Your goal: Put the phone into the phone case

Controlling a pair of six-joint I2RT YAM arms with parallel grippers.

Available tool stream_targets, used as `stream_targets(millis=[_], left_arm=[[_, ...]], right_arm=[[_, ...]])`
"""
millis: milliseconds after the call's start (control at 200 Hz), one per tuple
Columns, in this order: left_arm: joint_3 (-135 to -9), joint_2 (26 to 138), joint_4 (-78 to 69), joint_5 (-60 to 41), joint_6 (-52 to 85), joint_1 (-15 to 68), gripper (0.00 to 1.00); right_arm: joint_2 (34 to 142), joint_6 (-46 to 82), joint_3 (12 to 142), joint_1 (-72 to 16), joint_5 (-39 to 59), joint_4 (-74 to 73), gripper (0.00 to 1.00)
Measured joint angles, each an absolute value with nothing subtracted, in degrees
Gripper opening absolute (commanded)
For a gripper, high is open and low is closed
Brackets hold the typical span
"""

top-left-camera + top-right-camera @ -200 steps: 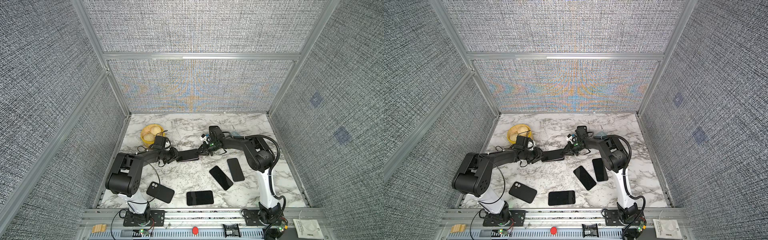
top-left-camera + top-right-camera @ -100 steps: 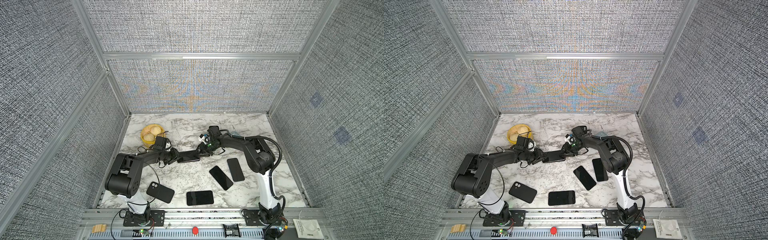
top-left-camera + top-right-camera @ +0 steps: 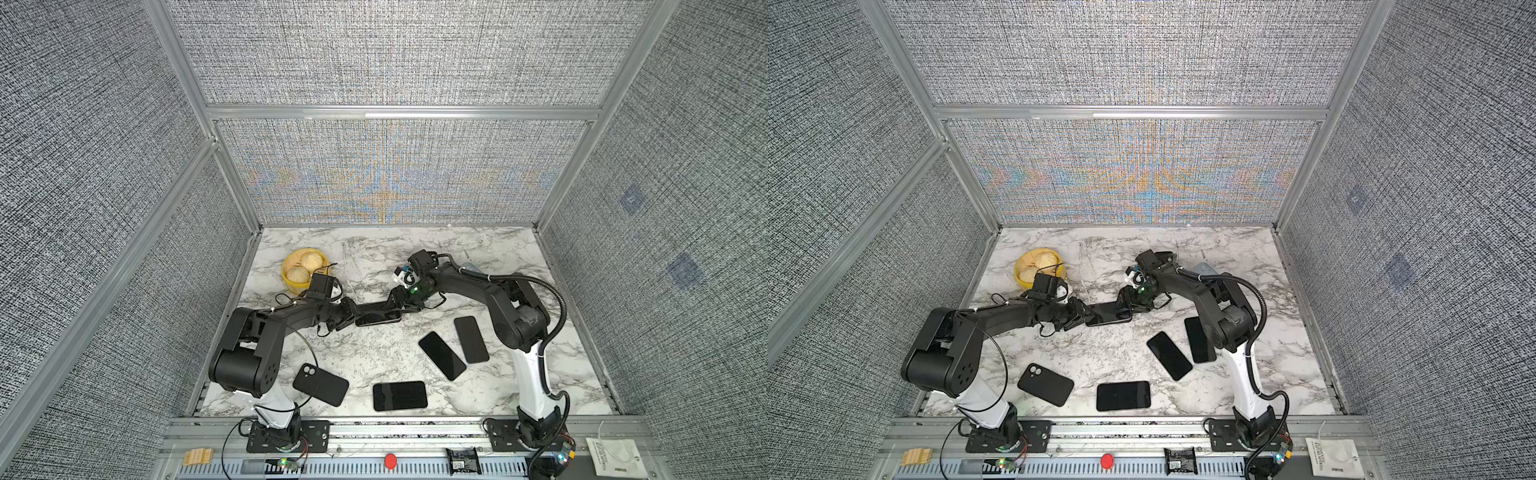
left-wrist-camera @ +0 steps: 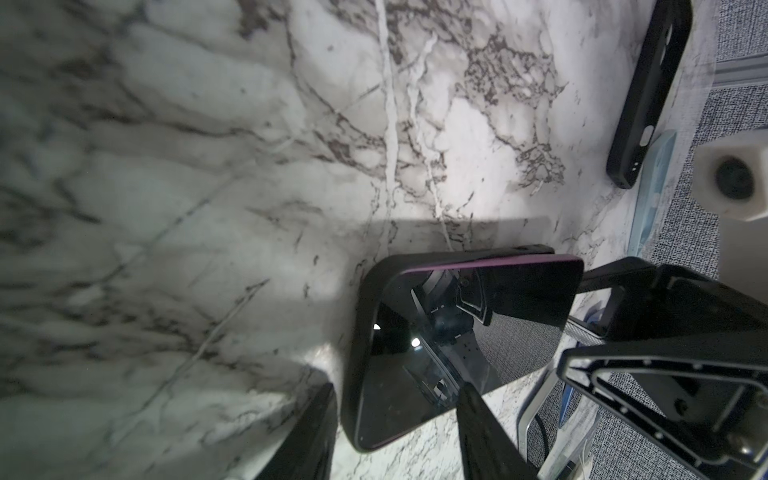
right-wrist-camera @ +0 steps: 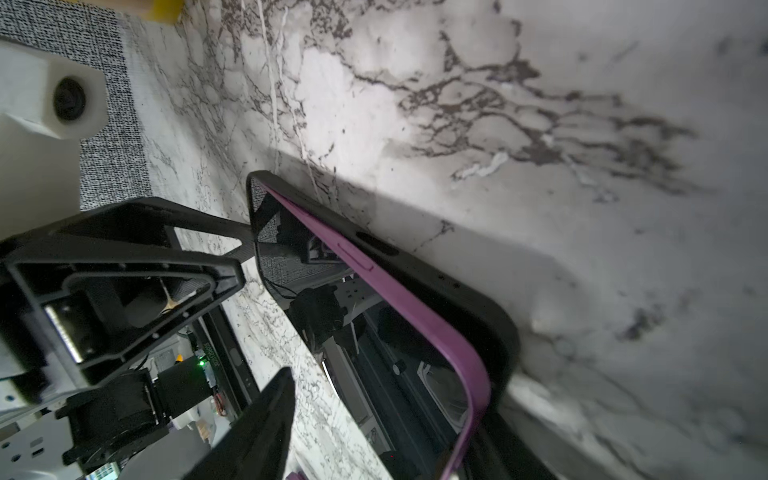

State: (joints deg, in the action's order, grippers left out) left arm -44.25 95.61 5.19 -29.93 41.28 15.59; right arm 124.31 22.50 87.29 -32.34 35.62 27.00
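We are judging the phone (image 5: 374, 328) to be a stiff, fairly heavy slab with a slick glass face that could scratch or crack under a hard squeeze. So we are favouring a hold across its purple side rails or its ends, never on the screen. The phone case (image 5: 465, 307) is looking soft and rubbery to us, with a rim that probably has to be stretched over each corner.

Phone and case are sitting together in the middle of the desk (image 3: 374, 357), screen upward, with the long axis running left to right in both top views. The end toward the left gripper (image 4: 395, 390) is lying inside the case rim. Toward the right gripper (image 3: 398, 304) the purple rail is standing proud of the case wall, so we are reckoning the seating only partly done.

The left gripper is standing part open around the cased end. The right gripper's jaws are standing spread, with its visible finger clear of the phone's edge.

Farther out, other bare phones (image 3: 440, 355) and another black case (image 3: 320, 384) are lying toward the front of the desk, well apart from the work.
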Motion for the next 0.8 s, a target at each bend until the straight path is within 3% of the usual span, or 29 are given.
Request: stream_targets(millis=[800], left_arm=[[-44.0, 95.8, 4.5, -30.0, 40.3, 15.6, 0.5]], right_arm=[[122.5, 18.1, 91.1, -36.5, 18.2, 37.4, 0.7]])
